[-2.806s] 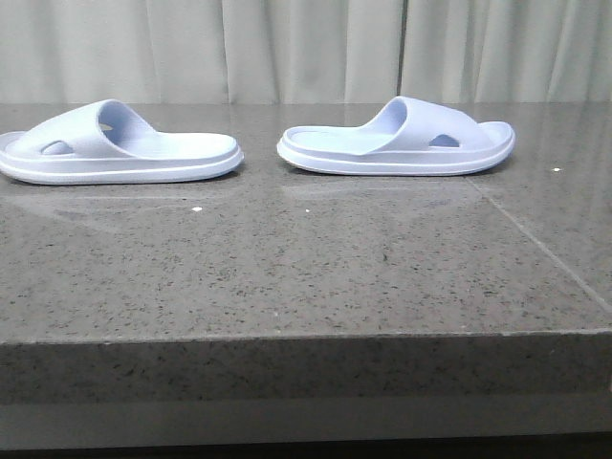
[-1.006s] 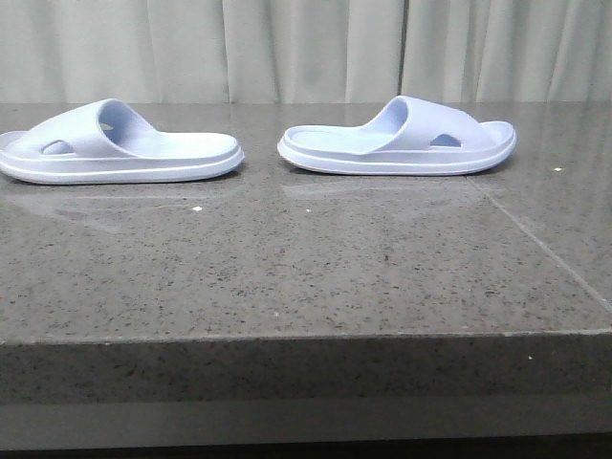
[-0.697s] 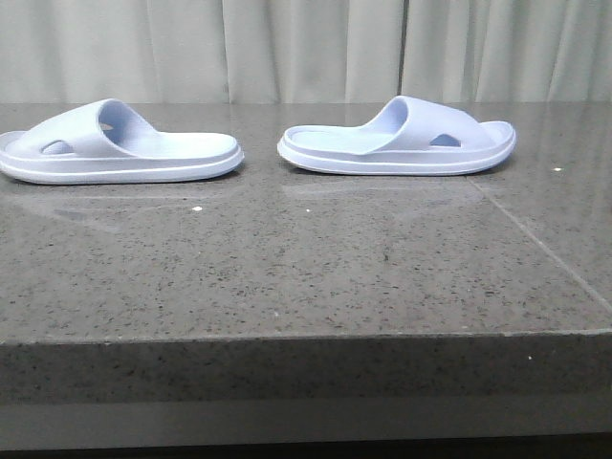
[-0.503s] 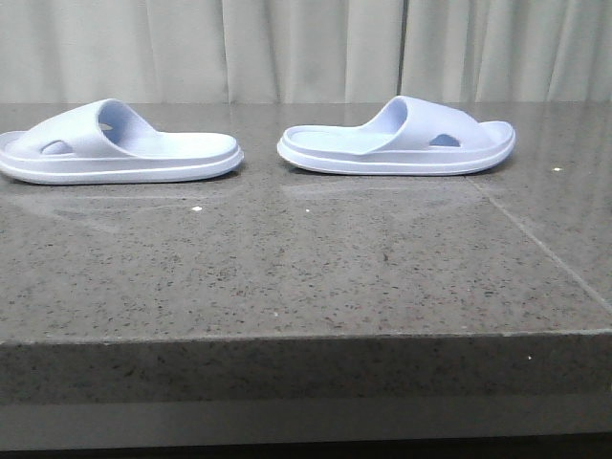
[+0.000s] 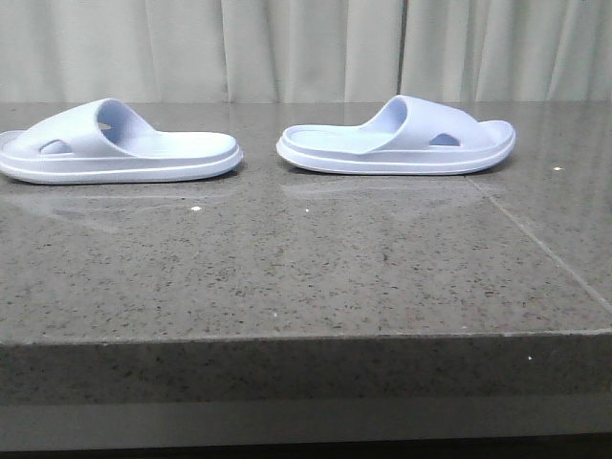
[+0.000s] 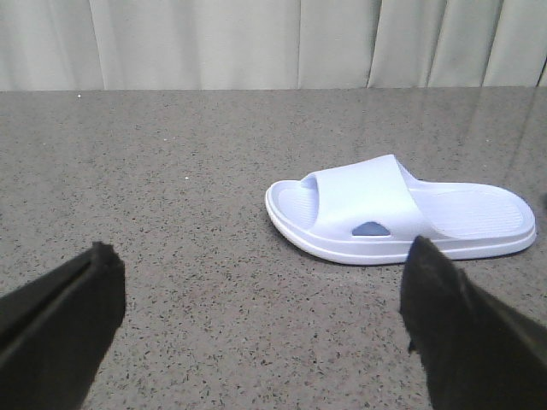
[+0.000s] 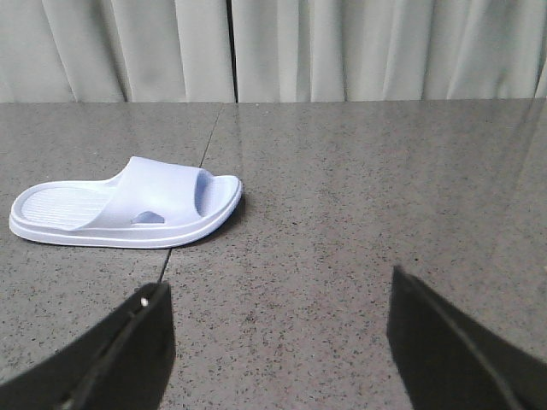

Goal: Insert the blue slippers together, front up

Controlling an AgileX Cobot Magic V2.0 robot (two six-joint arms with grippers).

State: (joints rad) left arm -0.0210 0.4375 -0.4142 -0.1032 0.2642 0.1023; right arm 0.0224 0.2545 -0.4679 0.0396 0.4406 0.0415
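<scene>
Two blue slippers lie flat, soles down, on the grey stone table. In the front view the left slipper (image 5: 120,148) sits at the far left and the right slipper (image 5: 397,142) right of centre, heels facing each other across a gap. Neither arm shows in the front view. The left wrist view has the left slipper (image 6: 402,209) well ahead of my left gripper (image 6: 261,265), which is open with only bare table between its fingers. In the right wrist view the right slipper (image 7: 128,205) lies ahead of my open, empty right gripper (image 7: 278,295).
The speckled stone table (image 5: 306,277) has a seam line (image 5: 535,244) running toward the front right and a front edge (image 5: 306,335). Pale curtains (image 5: 306,48) hang behind the table's far edge.
</scene>
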